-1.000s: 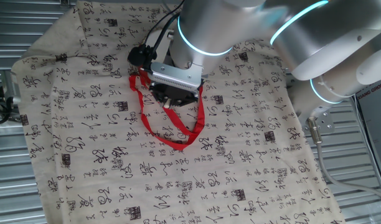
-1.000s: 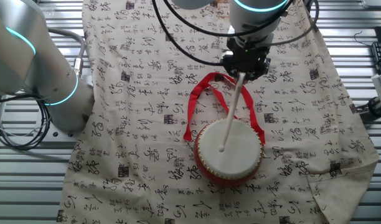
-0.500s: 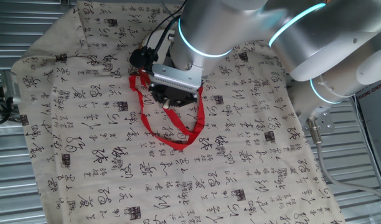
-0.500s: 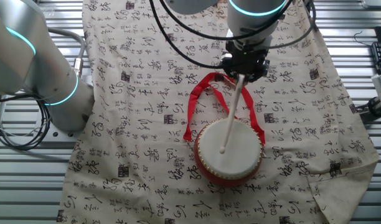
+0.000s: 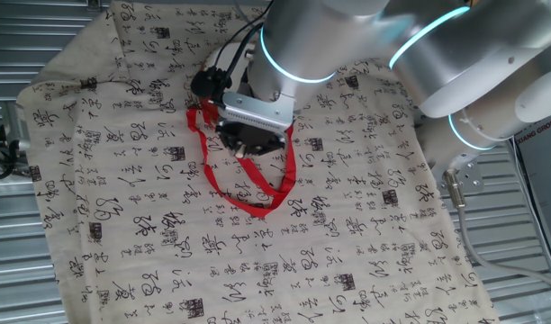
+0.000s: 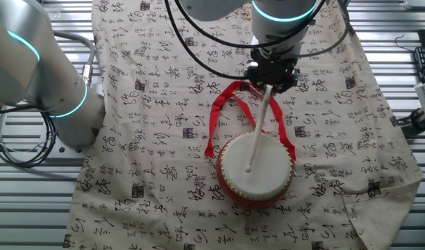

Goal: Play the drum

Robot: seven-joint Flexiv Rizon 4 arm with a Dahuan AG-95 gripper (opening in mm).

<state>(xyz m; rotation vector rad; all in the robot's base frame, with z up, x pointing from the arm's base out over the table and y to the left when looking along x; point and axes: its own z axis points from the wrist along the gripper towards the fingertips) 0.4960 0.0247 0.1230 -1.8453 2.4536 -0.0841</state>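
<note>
- I am holding a thin white drumstick (image 6: pixel 259 128) in my black two-finger pincer (image 6: pixel 271 75), clenched around its upper end, with the stick slanting down toward the near left.
- The stick's rounded tip is sitting over the middle of the drum head; I cannot tell whether it is touching the skin or hovering just above it.
- I judge the playing to be under way: the stick is gripped and aimed, and what is left is striking the head.
- The small round drum with a red side wall and cream-white flat head (image 6: pixel 255 169) is lying flat on the calligraphy-printed cloth (image 6: pixel 150 90) covering the tabletop, near the front edge in the other fixed view.
- Its long red ribbon strap (image 6: pixel 219 114) is looping away from the drum toward my pincer, lying loose on the cloth.
- In one fixed view my arm is hiding the drum; only the strap is showing.
</note>
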